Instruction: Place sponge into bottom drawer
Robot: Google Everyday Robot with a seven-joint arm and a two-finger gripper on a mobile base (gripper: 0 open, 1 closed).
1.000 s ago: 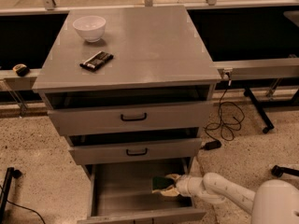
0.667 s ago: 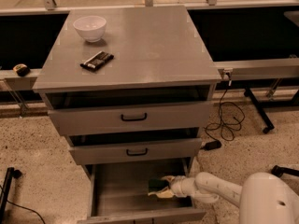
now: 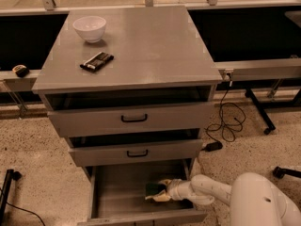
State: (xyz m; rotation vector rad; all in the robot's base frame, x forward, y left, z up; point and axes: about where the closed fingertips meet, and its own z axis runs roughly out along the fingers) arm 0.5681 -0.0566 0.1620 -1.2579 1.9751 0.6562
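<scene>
Camera view: the tool [image 3: 160, 191] pinches the sponge [image 3: 151, 189] inside the bottom drawer [image 3: 117, 194], whose rear the part-open middle drawer [image 3: 169, 151] overhangs.

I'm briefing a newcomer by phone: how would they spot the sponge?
Find the grey metal cabinet; its bottom drawer is pulled open near the floor. Inside, toward the right, the gripper on the white arm holds the sponge: a small dark green block, unlike the flat black packet up on the cabinet top.
</scene>
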